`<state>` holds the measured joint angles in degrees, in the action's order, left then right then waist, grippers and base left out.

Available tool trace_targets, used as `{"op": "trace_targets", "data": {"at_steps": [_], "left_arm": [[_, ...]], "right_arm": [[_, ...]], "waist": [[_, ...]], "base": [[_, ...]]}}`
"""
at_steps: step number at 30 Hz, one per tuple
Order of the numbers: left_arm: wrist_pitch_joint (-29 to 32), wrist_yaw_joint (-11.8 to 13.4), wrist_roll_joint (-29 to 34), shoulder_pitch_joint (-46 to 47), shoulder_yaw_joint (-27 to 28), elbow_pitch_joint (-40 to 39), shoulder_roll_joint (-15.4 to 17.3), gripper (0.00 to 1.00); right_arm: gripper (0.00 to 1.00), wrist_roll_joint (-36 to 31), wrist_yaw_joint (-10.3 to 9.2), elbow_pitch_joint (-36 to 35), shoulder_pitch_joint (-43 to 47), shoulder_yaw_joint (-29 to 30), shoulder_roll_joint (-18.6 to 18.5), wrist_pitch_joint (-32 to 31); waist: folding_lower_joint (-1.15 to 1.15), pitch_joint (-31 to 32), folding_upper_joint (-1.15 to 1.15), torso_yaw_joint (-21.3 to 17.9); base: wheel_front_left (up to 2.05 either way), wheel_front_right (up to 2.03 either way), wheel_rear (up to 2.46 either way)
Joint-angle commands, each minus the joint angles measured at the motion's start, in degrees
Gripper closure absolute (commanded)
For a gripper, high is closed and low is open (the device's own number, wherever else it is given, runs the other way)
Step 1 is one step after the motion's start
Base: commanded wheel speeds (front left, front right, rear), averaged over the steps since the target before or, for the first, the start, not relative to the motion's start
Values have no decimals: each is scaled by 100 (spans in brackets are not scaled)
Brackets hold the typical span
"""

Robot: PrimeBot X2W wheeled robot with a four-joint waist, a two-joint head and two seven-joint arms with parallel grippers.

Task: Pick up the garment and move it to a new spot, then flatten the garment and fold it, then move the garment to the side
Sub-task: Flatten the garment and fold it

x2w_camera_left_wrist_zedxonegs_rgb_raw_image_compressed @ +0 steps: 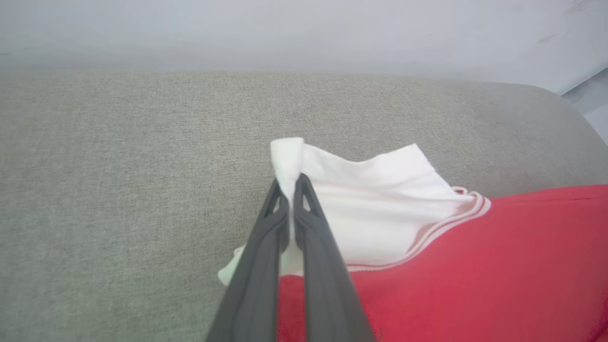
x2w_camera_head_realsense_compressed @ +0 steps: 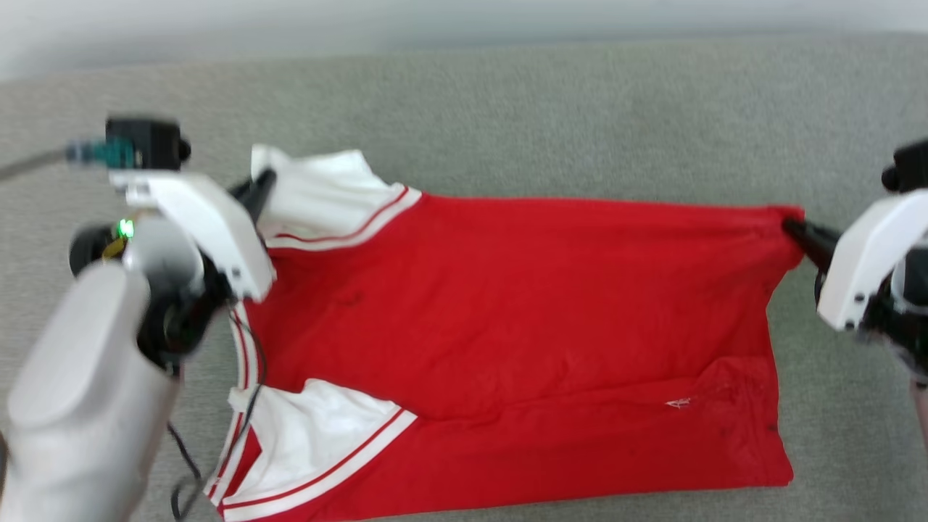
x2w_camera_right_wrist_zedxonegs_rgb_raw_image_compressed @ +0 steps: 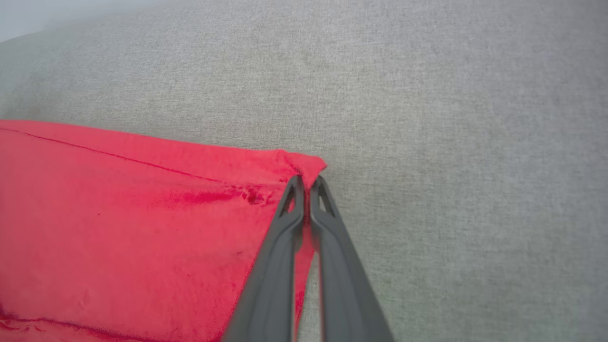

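The garment [x2w_camera_head_realsense_compressed: 507, 326], a red jersey with white sleeves and red-white striped trim, lies spread sideways on grey upholstery, plain red side up. My left gripper [x2w_camera_head_realsense_compressed: 262, 183] is shut on the far white sleeve's tip; the left wrist view shows the white cloth [x2w_camera_left_wrist_zedxonegs_rgb_raw_image_compressed: 288, 161] pinched between its dark fingers [x2w_camera_left_wrist_zedxonegs_rgb_raw_image_compressed: 308, 223]. My right gripper [x2w_camera_head_realsense_compressed: 794, 228] is shut on the garment's far hem corner, and the right wrist view shows the red corner [x2w_camera_right_wrist_zedxonegs_rgb_raw_image_compressed: 306, 166] caught between the closed fingers [x2w_camera_right_wrist_zedxonegs_rgb_raw_image_compressed: 285, 228]. The far edge runs taut between both grips.
The grey fabric surface [x2w_camera_head_realsense_compressed: 580, 109] extends beyond the garment to a pale wall at the back. In the left wrist view the cushion's rounded edge [x2w_camera_left_wrist_zedxonegs_rgb_raw_image_compressed: 570, 109] falls away at the far right. A loose black cable [x2w_camera_head_realsense_compressed: 250, 377] hangs from my left arm over the collar.
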<state>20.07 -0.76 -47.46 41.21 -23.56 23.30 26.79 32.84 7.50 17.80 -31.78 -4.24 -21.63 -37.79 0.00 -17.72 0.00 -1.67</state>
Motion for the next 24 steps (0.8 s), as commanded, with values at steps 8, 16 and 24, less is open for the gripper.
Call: {"op": "trace_targets", "data": {"at_steps": [8, 16, 24], "left_arm": [[-547, 565, -119, -1995, 139, -999, 148, 100], [-588, 983, -431, -3418, 158, -1416, 64, 100], [-754, 909, -539, -3798, -11, -1111, -265, 0]], "right_arm": [[100, 71, -3, -82, 1221, 364, 145, 380], [100, 125, -4, -150, 2132, 623, 366, 629], [0, 158, -2, -58, 2690, 572, 575, 1017]], "waist": [[0, 692, 0, 317], [0, 906, 0, 315], [0, 1058, 0, 239]], "base": [[0, 0, 0], [0, 0, 0], [0, 0, 0]]}}
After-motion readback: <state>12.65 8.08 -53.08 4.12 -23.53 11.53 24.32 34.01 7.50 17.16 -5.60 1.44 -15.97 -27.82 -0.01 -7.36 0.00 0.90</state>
